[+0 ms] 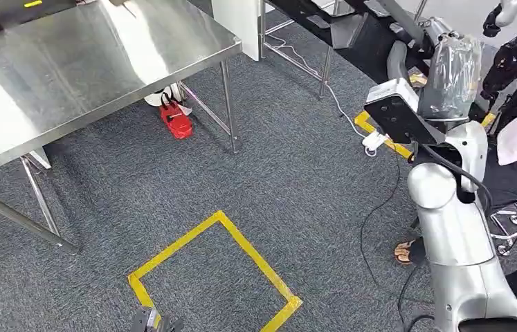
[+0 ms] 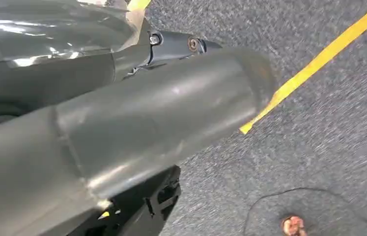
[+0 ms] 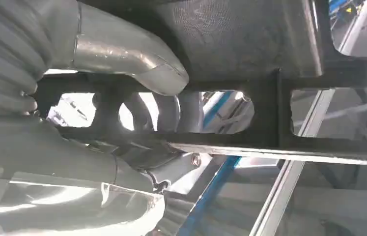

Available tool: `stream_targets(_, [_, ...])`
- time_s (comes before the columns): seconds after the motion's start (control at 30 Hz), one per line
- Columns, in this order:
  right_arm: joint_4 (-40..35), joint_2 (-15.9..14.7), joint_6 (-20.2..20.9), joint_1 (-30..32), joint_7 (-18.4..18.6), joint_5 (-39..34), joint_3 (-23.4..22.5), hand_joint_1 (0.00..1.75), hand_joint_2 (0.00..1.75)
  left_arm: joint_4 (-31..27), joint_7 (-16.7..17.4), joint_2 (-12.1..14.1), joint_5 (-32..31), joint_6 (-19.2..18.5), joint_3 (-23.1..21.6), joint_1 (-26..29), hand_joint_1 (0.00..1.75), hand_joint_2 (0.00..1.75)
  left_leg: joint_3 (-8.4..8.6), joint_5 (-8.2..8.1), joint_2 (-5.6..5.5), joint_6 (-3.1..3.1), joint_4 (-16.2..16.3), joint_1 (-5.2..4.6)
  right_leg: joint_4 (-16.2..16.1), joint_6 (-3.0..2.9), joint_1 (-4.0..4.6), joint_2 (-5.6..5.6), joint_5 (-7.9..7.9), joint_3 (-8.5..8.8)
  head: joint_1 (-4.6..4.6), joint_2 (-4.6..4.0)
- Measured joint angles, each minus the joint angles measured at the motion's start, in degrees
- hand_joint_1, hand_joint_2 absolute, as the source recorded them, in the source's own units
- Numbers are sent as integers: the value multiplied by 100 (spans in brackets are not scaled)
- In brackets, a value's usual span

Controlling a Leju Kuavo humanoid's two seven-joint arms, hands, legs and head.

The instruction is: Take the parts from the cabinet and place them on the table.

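A grey carpet [image 1: 297, 187] with a yellow tape square [image 1: 215, 277] spreads below a steel counter [image 1: 68, 69] at far left, which the robot appears to be carrying toward. The right hand [image 1: 449, 76], raised at far right, holds a flat black part [image 1: 397, 117] with open slots, its fingers [image 3: 122, 46] wrapped through the frame in the right wrist view. The left hand [image 2: 122, 128] hangs over the carpet, and I cannot tell how its fingers lie; next the robot must likely step up and set the part down flat on the counter.
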Motion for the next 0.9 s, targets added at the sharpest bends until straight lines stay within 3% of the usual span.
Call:
stream_targets(0.03, [0,2,0,-2,-2,0,2,175,175,0,0,0,0,0,0,-11,0,0,-219,-225,194,-50,432,32,1,-23,16,-36,-15,13,-20,0])
stream_targets(0.07, [2,0,0,-2,-2,0,4,175,175,0,0,2,0,0,0,-12,0,0,-472,-427,296,-79,914,64,2,-38,32,-80,-27,22,-19,0])
stream_targets(0.1, [4,2,0,0,-2,0,4,175,175,0,0,2,0,0,0,-10,0,0,-698,-556,334,-97,1306,84,3,-52,37,-136,-38,25,-21,0])
stream_targets(0.13, [4,2,0,3,-2,0,7,175,175,0,0,0,0,0,-2,-5,0,0,-836,-563,339,-110,1505,93,4,-59,39,-184,-46,28,-22,0])
stream_targets(0.17, [4,4,0,6,-2,0,11,175,175,0,0,0,0,0,0,-3,0,0,-824,-422,340,-113,1396,100,3,-52,39,-240,-60,38,-26,0])
stream_targets(0.2, [4,7,0,6,-2,0,13,175,175,0,0,2,0,0,0,-3,0,0,-670,-196,353,-100,1053,101,3,-54,38,-288,-71,55,-26,0])
stream_targets(0.23, [4,9,0,6,-2,0,15,175,175,0,0,4,0,0,0,-5,0,0,-391,80,403,-65,509,97,1,-41,41,-340,-94,88,-24,0])
stream_targets(0.27, [4,9,0,1,-2,0,15,175,175,0,0,7,0,0,0,-8,0,0,-79,307,580,-7,-45,65,-2,-33,48,-385,-114,131,-26,0])
stream_targets(0.3, [4,9,0,0,-2,0,15,175,175,-2,0,9,0,0,0,-19,0,0,46,271,842,50,-285,1,-3,-7,58,-429,-140,155,-19,0])
stream_targets(0.33, [4,6,0,-17,-2,0,18,175,175,-2,0,13,0,2,-2,-28,0,0,54,268,789,60,-293,-13,-15,28,109,-457,-158,157,-6,0])
stream_targets(0.43, [4,20,0,-18,-2,0,26,175,175,-2,0,13,0,2,0,-33,0,0,46,257,587,141,-330,-39,-85,111,99,-641,-184,244,-30,0])
stream_targets(0.47, [2,13,0,-21,-2,0,24,175,175,-2,0,15,0,4,0,-25,0,0,167,333,512,187,-457,62,-43,146,135,-570,-227,198,0,0])
stream_targets(0.5, [2,4,0,-22,-2,2,26,175,175,-2,-2,7,0,7,2,-32,0,0,206,351,462,209,-499,35,115,136,109,-318,-292,177,18,0])
stream_targets(0.53, [2,6,-2,-24,-2,0,24,175,175,-2,-2,7,0,7,2,-47,0,0,216,359,409,227,-495,41,463,93,100,-147,-443,21,0,0])
stream_targets(0.6, [7,-20,-2,-4,-2,0,22,175,175,-2,-2,-11,0,0,2,-63,0,0,219,344,251,245,-495,44,1398,55,87,-51,-794,-500,51,0])
stream_targets(0.63, [11,-24,-2,9,-2,2,24,175,175,-2,0,-11,0,0,2,-54,0,0,220,341,157,247,-491,44,1718,89,89,-38,-851,-712,49,0])
stream_targets(0.67, [13,-26,-2,16,-2,0,22,175,175,0,0,-11,0,0,2,-44,0,0,224,337,73,241,-489,44,1690,137,88,-33,-777,-762,51,0])
stream_targets(0.7, [15,-35,-2,15,-2,0,22,175,175,-2,0,-11,0,-2,2,-42,0,0,231,329,-14,228,-478,47,1405,200,76,-32,-597,-669,46,0])
stream_targets(0.77, [15,-35,-2,10,-2,0,22,175,175,-2,0,-13,0,-2,2,-44,0,0,240,281,-175,171,-411,76,342,328,31,68,-85,-217,51,0])
stream_targets(0.8, [20,-37,-2,11,-2,0,22,175,175,-2,0,-9,0,-2,2,-43,0,0,211,238,-236,124,-359,79,3,330,-5,256,15,-78,64,0])
stream_targets(0.87, [22,-37,-2,14,-2,0,26,175,175,-2,4,-9,0,-2,2,-34,0,0,162,212,-321,78,-316,48,-9,188,48,165,22,-29,53,0])
stream_targets(0.9, [24,-31,-2,14,-2,0,28,175,175,-2,4,-7,0,-2,2,-18,0,0,162,215,-348,71,-332,52,0,153,65,143,16,-28,57,0])
